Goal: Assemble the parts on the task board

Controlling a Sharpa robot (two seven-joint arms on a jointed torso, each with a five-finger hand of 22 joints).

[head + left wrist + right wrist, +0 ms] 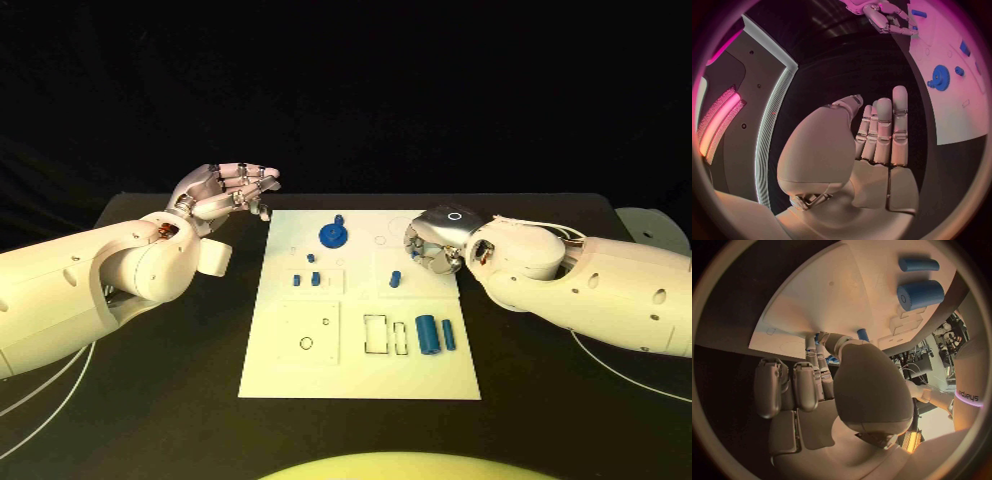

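Black cloth covers the table [173, 420], and the white task board [361, 375] lies in its middle with blue parts on it: a gear [335, 235] near the far edge, small pegs [304, 279] at mid-board, and two cylinders [428, 333] toward the near right. Off the board's far left corner, the left hand [228, 190] hovers with fingers apart, holding nothing. At the board's right edge, the right hand [437, 240] reaches down over the plate; whether its fingers hold anything I cannot tell.
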